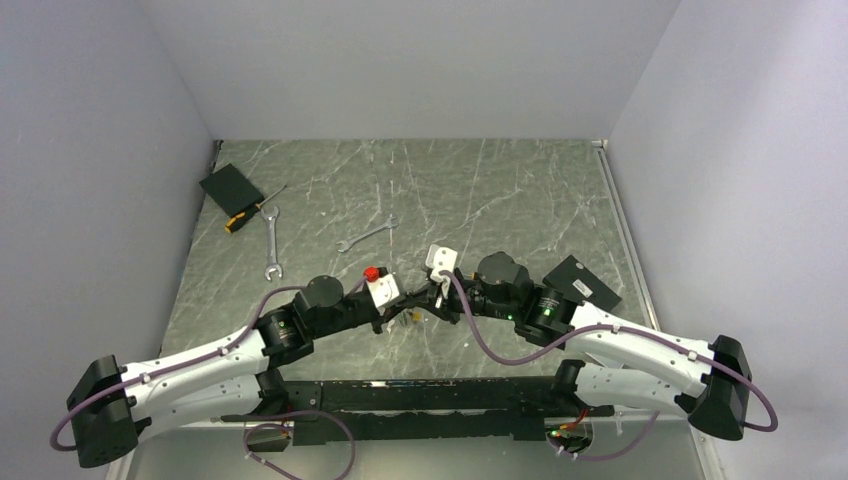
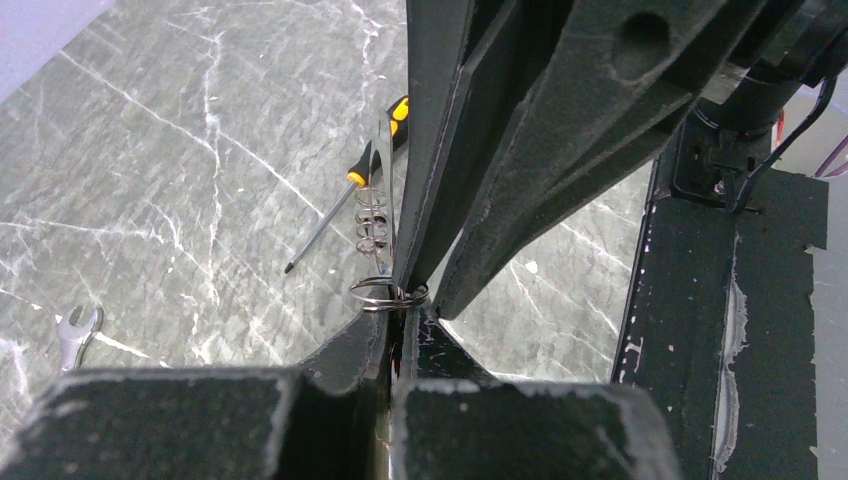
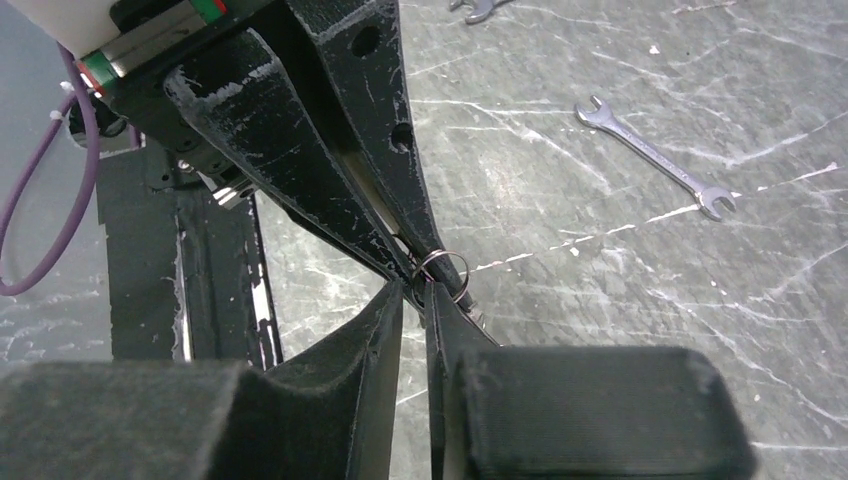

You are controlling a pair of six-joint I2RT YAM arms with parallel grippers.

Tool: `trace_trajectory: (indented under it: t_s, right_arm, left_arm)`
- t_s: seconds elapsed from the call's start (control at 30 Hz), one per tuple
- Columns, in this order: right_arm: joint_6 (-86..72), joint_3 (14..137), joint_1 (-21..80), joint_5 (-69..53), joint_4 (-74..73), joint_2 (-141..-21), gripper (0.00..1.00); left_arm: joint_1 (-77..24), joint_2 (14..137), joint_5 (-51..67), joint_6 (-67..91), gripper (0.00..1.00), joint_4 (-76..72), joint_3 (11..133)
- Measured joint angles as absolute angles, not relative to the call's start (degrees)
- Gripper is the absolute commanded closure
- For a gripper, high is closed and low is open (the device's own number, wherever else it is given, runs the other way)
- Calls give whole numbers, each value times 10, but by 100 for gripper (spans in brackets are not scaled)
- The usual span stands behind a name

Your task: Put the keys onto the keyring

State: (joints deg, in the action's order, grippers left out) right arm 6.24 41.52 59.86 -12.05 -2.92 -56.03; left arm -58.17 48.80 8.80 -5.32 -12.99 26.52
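My two grippers meet tip to tip above the near middle of the table. The left gripper (image 1: 397,312) is shut on a thin silver wire, the keyring (image 2: 385,190), which I see edge-on rising from its tips. A small silver split ring (image 2: 389,294) circles those tips. In the right wrist view the same ring (image 3: 444,272) sits at the tips of my right gripper (image 3: 415,288). Its jaws stand a narrow gap apart, with the table showing through. Small wire loops (image 2: 370,228) hang beside the keyring. The keys are hidden behind the fingers.
Two silver wrenches (image 1: 272,245) (image 1: 367,237) lie on the marble table (image 1: 480,190). An orange-and-black screwdriver (image 1: 250,212) rests by a black pad (image 1: 231,187) at the back left. Another black pad (image 1: 582,282) lies behind the right arm.
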Motion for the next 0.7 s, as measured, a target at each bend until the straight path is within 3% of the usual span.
trace_trajectory:
  t_s: [0.4, 0.5, 0.6, 0.7]
  right_arm:
    - [65, 415, 601, -127, -29, -549, 82]
    - [65, 415, 601, -130, -30, -549, 87]
    - [65, 415, 601, -131, -32, -551, 100]
    - [67, 416, 601, -131, -33, -554, 100]
  left_arm:
    - [-579, 467, 113, -54, 100, -122, 264]
    - [-578, 467, 119, -53, 100, -121, 264]
    - [-578, 467, 124, -54, 100, -117, 264]
    - [-578, 467, 129, -54, 100, -112, 264]
